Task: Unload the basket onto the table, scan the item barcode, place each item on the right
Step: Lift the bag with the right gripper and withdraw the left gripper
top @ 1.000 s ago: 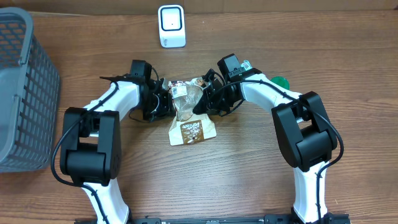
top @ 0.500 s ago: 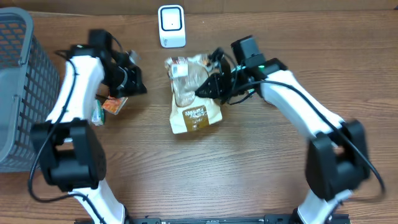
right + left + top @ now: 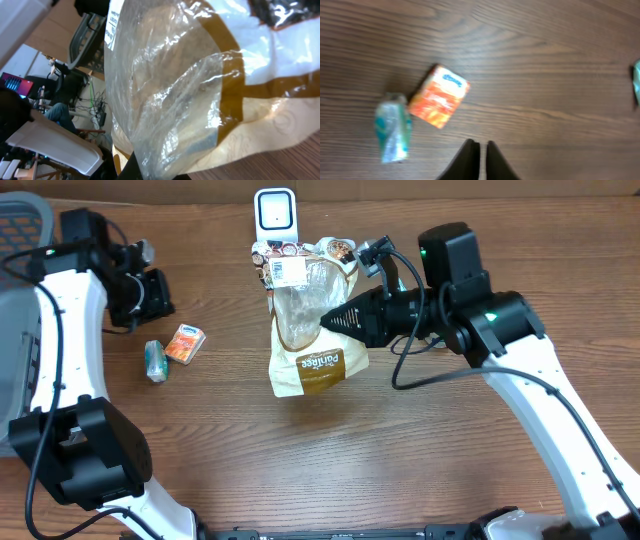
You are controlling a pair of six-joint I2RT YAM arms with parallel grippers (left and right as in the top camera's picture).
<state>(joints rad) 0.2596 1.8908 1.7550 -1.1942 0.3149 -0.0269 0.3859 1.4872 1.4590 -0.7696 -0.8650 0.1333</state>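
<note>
Risk: right claw [image 3: 325,320] only pinches the snack bag's front just before the scanner [image 3: 275,220], left claw [image 3: 479,145] nearly closed and empty, so floppy film may sag or slip, turning the barcode label [image 3: 290,271] away.

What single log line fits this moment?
right gripper: shut on bag | bag: near scanner | left gripper: nearly shut, empty | box, pouch: on table
</note>
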